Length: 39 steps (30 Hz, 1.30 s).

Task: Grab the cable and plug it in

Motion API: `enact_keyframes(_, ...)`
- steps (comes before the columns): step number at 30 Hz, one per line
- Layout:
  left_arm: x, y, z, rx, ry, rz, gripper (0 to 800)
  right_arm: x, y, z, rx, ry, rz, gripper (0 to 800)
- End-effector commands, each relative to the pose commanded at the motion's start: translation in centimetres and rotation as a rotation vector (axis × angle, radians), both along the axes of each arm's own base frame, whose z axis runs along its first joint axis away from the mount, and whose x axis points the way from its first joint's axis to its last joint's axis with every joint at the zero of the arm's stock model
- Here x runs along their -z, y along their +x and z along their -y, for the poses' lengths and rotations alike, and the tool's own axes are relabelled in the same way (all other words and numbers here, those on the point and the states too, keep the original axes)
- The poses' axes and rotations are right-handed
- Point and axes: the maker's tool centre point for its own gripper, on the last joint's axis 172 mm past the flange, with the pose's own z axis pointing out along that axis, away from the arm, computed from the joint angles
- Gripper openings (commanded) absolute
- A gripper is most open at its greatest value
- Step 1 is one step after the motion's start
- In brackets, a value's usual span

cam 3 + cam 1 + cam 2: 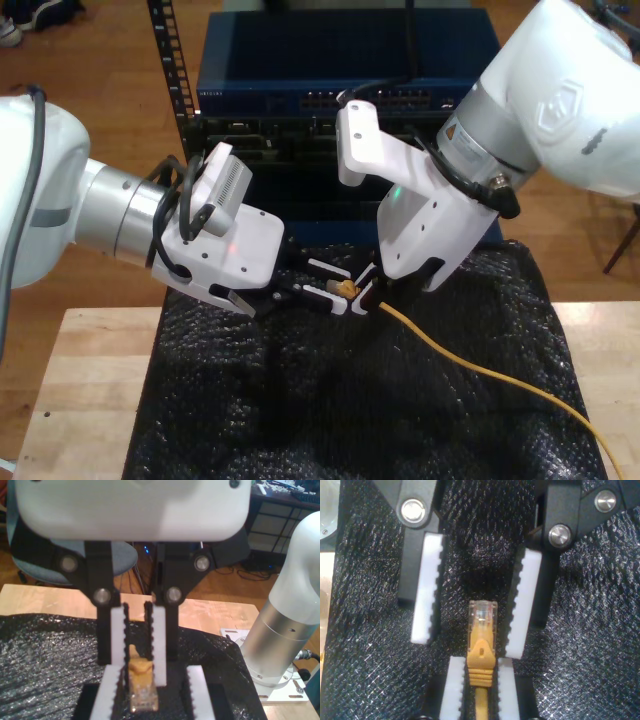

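First gripper (pixel 472 607) hung wide around the cable (pixel 481 647) plug tip; second gripper (pixel 138 672) pinched its boot, above the mat (pixel 600 630). Closing off-centre could twist the plug loose.

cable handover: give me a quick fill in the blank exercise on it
1. The cable is clamped by my ___ gripper.
2. My first gripper has its jaws ___ on either side of the plug.
3. In the exterior view, the cable trails across the black mat toward the view's lower ___.
Missing words: second; open; right.
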Motion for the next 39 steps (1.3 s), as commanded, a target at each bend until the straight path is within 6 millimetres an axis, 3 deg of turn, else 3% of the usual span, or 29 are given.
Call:
enact_keyframes(3,0.2,0.4,-0.2,-0.013,0.007,0.004,200,-0.1,0.0,0.0,0.0,0.001,0.001,6)
enact_keyframes(8,0.4,0.9,-0.4,-0.035,0.018,0.015,43,-0.1,0.0,0.0,-0.001,0.001,0.002,6)
enact_keyframes(15,0.5,0.8,-0.4,-0.035,0.018,0.011,7,0.0,-0.1,0.0,-0.004,0.001,-0.002,33)
enact_keyframes(16,0.5,0.8,-0.4,-0.034,0.018,0.012,5,0.1,-0.2,-0.1,-0.006,0.0,-0.004,74)
enact_keyframes(17,0.4,0.8,-0.4,-0.033,0.017,0.011,5,0.1,-0.2,-0.1,-0.006,0.0,-0.004,176)
enact_keyframes(18,0.4,0.8,-0.4,-0.033,0.016,0.012,5,0.2,-0.4,-0.1,-0.013,-0.001,-0.009,354)
enact_keyframes(19,0.3,0.8,-0.4,-0.033,0.016,0.015,5,0.2,-0.6,-0.3,-0.021,-0.002,-0.011,480)
enact_keyframes(22,0.2,0.9,-0.4,-0.032,0.016,0.018,3,0.1,-0.7,-0.6,-0.032,-0.001,0.002,496)
enact_keyframes(27,-0.1,1.1,-0.5,-0.037,0.017,0.021,3,-2.0,0.4,-0.2,-0.045,0.005,0.064,674)
enact_keyframes(32,-0.3,1.0,-0.7,-0.059,0.015,-0.054,3,-3.5,1.3,1.5,-0.092,-0.019,0.157,680)
enact_keyframes(35,-1.9,0.5,-0.2,-0.046,-0.042,-0.1,3,-4.0,1.5,2.6,-0.081,-0.015,0.176,736)
enact_keyframes(39,-4.2,0.3,0.0,-0.041,-0.134,-0.141,5,-4.5,1.6,2.7,-0.084,-0.006,0.191,752)
